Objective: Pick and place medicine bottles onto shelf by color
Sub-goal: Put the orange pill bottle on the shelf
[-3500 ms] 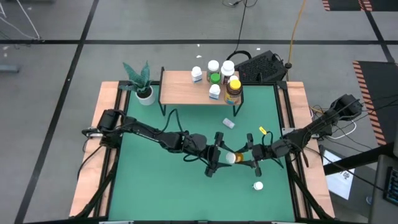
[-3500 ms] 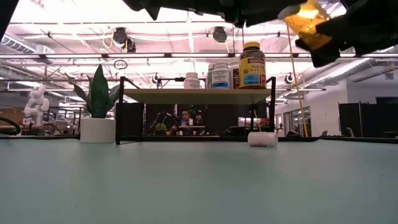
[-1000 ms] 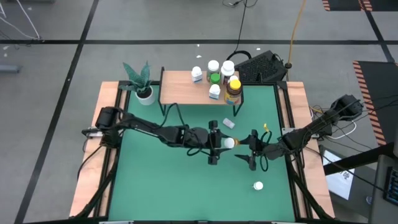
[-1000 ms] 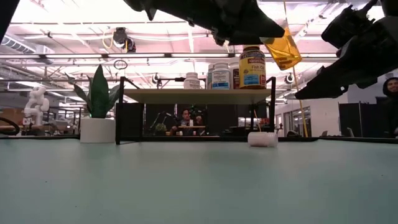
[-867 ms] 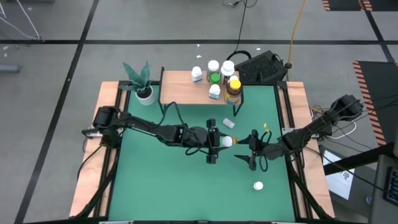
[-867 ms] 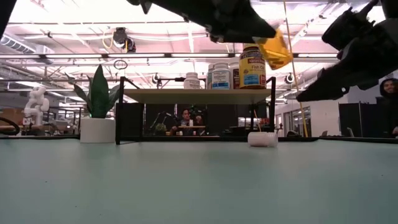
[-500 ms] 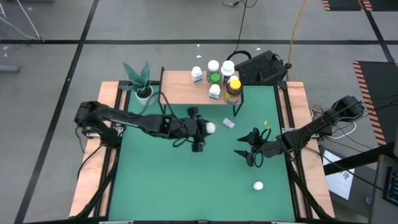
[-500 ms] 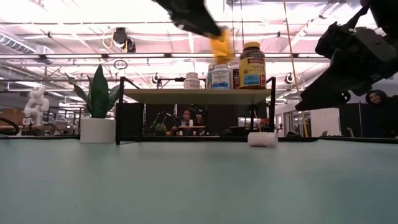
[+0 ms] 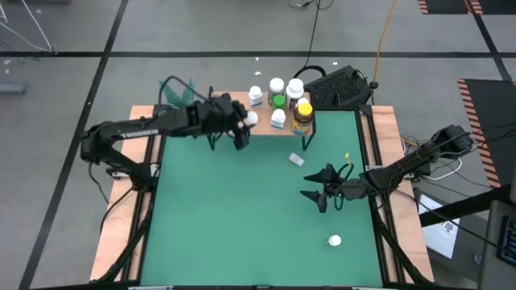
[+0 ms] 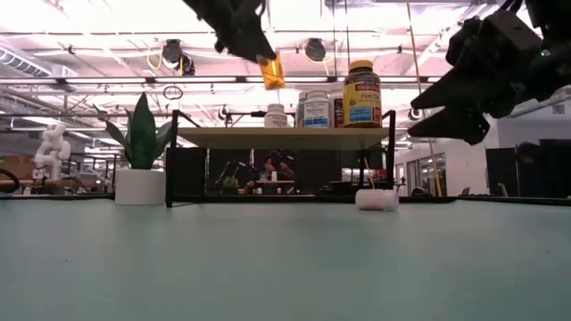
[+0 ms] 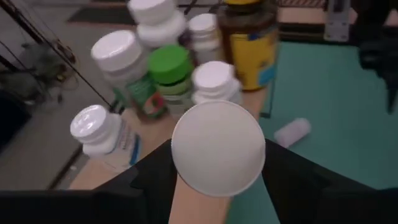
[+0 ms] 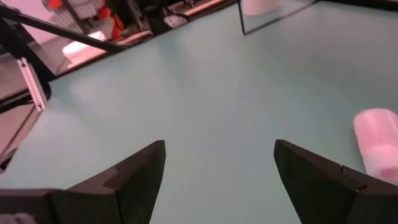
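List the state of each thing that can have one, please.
Left pincer: shut on orange bottle, raised over the shelf.
Orange bottle: held, capped.
Right pincer: open, empty.
Shelf: holds seven upright bottles.
Two white bottles: one lying, one upright on the table.

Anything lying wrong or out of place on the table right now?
One bottle lies tipped on the green mat: a white bottle on its side near the shelf's right legs. Nothing looks spilled.
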You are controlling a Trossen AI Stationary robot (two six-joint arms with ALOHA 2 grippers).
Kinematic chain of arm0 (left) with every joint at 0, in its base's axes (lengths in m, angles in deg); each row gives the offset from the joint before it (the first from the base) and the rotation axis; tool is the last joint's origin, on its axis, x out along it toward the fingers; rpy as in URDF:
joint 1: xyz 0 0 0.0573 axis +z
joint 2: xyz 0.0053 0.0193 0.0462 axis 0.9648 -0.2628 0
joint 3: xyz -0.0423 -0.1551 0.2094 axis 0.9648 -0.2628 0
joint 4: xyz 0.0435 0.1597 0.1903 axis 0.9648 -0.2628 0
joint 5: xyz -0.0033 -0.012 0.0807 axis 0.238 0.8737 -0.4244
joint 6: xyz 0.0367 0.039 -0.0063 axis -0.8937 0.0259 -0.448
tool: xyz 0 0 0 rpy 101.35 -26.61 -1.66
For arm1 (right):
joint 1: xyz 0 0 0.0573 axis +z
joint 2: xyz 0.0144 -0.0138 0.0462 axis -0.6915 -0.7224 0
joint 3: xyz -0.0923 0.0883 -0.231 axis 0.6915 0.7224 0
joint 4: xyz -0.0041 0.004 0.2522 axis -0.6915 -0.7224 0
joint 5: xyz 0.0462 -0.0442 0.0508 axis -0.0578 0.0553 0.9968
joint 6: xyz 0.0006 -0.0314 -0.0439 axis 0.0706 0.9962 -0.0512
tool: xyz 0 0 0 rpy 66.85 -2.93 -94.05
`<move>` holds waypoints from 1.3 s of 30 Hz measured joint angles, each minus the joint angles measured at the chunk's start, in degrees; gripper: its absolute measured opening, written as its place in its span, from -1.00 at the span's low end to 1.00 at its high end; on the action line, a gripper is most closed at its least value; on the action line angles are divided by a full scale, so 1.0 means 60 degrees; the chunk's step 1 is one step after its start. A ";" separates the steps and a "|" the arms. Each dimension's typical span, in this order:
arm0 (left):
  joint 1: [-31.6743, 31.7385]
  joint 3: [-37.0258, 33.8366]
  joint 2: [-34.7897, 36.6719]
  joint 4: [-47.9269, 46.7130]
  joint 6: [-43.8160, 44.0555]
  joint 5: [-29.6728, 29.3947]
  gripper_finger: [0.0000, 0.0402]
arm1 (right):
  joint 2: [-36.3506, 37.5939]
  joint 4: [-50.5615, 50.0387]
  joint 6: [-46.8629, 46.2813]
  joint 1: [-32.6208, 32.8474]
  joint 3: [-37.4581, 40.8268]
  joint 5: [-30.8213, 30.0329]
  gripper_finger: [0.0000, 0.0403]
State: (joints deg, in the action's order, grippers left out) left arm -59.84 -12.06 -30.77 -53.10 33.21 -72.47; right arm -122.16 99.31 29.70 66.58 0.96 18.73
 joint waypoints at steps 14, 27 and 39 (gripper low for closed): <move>0.1877 -0.0004 -0.1158 0.0321 0.0669 0.0811 0.05 | 0.0000 0.0214 -0.0049 -0.0062 0.0000 0.0000 0.45; 0.2186 -0.0004 -0.1376 0.0564 0.0704 0.1089 0.07 | 0.0000 0.0287 -0.0200 -0.0062 0.0000 0.0000 0.45; 0.2215 -0.0007 -0.1600 0.0777 0.0565 0.1066 0.09 | 0.0000 0.0248 -0.0303 -0.0062 0.0000 0.0004 0.45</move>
State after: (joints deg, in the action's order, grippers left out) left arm -46.55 -12.10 -40.37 -48.44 36.59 -66.07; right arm -122.16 100.80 27.88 66.21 0.96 18.75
